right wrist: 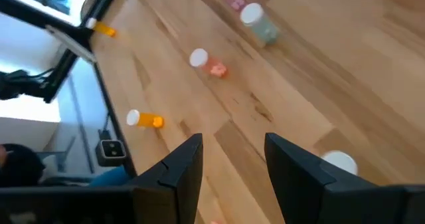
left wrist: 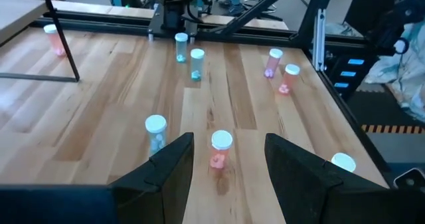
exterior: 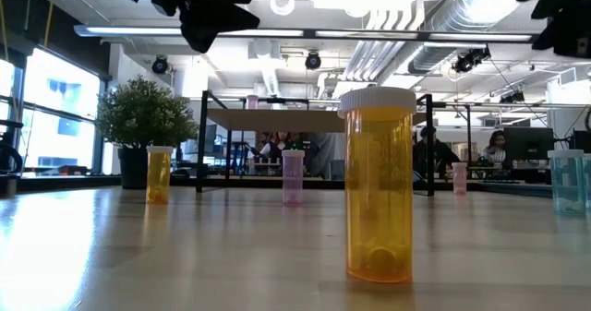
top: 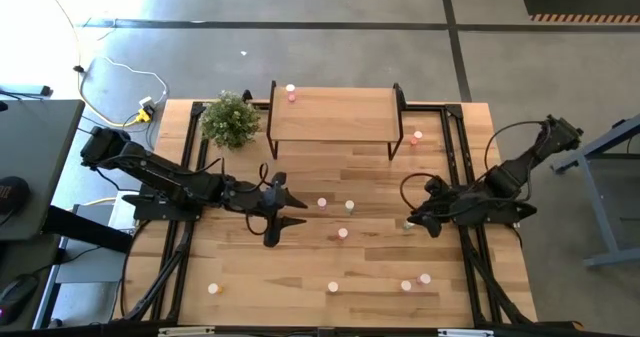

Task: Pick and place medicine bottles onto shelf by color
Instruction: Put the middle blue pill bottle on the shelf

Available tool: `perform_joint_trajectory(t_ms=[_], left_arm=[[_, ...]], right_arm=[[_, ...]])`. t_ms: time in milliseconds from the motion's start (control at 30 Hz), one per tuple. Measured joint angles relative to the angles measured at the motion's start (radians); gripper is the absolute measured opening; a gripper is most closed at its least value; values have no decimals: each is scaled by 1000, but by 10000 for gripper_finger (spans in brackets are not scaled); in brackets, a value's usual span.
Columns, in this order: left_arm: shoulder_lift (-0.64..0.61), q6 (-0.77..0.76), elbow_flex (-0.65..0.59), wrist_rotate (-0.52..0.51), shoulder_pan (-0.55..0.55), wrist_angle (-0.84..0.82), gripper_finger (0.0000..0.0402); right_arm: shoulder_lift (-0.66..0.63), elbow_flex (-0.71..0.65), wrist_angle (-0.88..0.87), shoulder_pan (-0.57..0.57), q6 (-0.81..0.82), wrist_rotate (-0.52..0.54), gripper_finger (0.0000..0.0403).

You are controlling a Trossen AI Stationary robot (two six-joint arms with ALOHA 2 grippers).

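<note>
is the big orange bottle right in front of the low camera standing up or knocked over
Upright. In the low view the orange bottle stands on its base on the table, white cap on top, sides vertical.

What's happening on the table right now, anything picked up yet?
Not yet. Both tools are open and empty. The left tool hovers mid-table, lined up on a reddish-pink bottle just ahead of it. The right tool hangs near the table's right side. One pink bottle already stands on the shelf; the rest are scattered over the tabletop.
</note>
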Motion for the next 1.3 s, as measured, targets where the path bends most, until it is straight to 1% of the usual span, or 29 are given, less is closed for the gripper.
perform_joint_trajectory(t_ms=[133,200,267,433,567,767,1033,1133,1300], left_arm=[[0,10,0,0,0,0,174],[0,10,0,0,0,0,174],[0,10,0,0,0,0,174],[0,8,0,0,0,0,174],[0,-5,0,-8,0,1,174],[0,-32,0,-9,0,7,174],[0,-43,0,-11,0,8,175],[0,-43,0,-11,0,9,175],[0,-43,0,-11,0,9,175]], right_arm=[[57,91,-226,39,87,64,154],[83,111,-309,46,135,55,154],[107,107,-342,50,173,27,153],[172,86,-342,49,180,-82,154],[216,86,-341,49,204,-126,154],[260,86,-314,49,216,-142,154],[321,86,-285,49,215,-110,183],[333,86,-295,47,207,-131,186],[351,86,-285,44,205,-126,187]])
